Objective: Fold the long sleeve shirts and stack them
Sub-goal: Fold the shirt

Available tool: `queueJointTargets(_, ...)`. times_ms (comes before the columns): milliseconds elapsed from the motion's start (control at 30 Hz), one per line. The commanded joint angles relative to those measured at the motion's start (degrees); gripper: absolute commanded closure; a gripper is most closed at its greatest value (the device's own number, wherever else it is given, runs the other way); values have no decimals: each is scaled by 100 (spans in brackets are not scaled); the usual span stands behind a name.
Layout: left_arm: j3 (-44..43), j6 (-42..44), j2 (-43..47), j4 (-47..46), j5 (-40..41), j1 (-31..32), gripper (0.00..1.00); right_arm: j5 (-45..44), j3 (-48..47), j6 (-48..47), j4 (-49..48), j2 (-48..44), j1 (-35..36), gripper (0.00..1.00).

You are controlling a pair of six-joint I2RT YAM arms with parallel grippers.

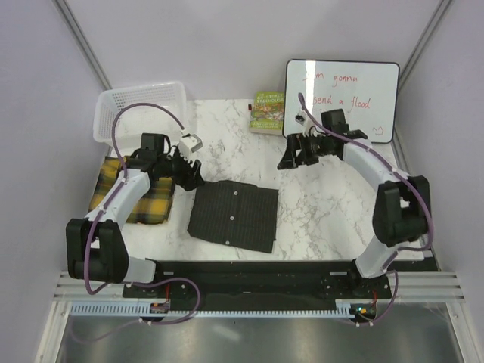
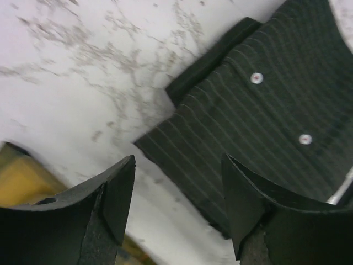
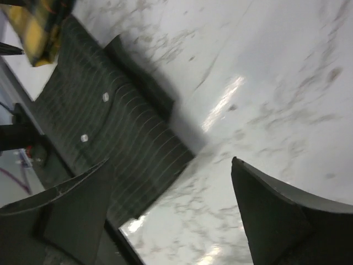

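Top external: folded charcoal pinstriped shirt (image 1: 233,214) at centre, yellow-black plaid flannel shirt (image 1: 151,208) at 9 o'clock. Left gripper (image 1: 187,172), right gripper (image 1: 291,155) spread, empty. Stacking probably next: pinch opposite edges, lift level.

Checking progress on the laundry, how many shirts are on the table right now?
2. The dark pinstriped shirt lies folded at the centre of the table; the yellow plaid shirt lies at its left edge. The white basket is empty.
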State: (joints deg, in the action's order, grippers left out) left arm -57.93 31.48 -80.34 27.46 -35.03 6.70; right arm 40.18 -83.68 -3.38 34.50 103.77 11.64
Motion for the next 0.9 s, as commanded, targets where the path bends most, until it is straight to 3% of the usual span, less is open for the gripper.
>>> queueJointTargets(0, 633, -1898, 518, 620, -1147, -63, 28, 578, 2397, 2542, -1995, -1269, 321, 3)
queueJointTargets(200, 775, -2997, 371, 558, -506, -415, 25, 297, 3252, 2745, -2384, -1201, 532, 5)
queueJointTargets(367, 889, -3394, 53, 673, -453, -591, 31, 516, 3770, 3421, -3062, -1148, 681, 11)
queueJointTargets(600, 1126, -3930, -35, 453, -22, -600, 30, 674, 3807, 3581, -3142, -763, 1016, 13)
queueJointTargets(767, 1179, -4062, -280, 374, -65, -600, 33, 851, 3421, 3546, -3160, -454, 1209, 27)
queueJointTargets(867, 1126, -4107, -456, 339, -329, -600, 44, 860, 3227, 3546, -3213, -419, 1235, 46)
